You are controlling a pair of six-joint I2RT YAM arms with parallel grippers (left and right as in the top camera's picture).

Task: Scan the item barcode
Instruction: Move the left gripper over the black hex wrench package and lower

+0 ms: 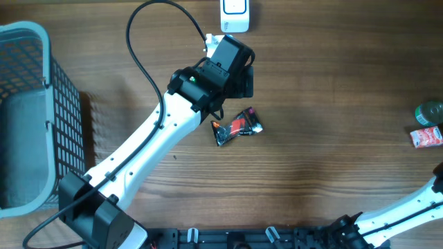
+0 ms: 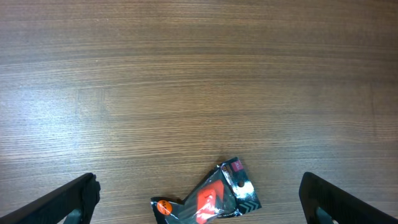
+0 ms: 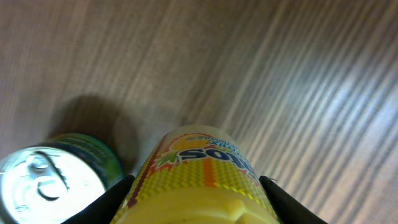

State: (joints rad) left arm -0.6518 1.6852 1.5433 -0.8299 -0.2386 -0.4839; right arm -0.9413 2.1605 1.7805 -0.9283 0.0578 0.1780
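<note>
Writing: the yellow container [image 3: 202, 163] shows "SO" in blue letters, the rest cut off; the print on the foil packet [image 2: 208, 196] is too small to read.
Materials: packet glossy, crinkled, black and red; can [image 3: 43, 180] has a bright metal top with a pull tab; worktop [image 1: 332, 83] is wood-grained.
Right gripper [image 3: 198, 202]: clamped on the yellow container's sides (only its wrist view shows this).
Left gripper [image 2: 198, 205]: fingers wide apart, above the packet at mid-worktop.
</note>
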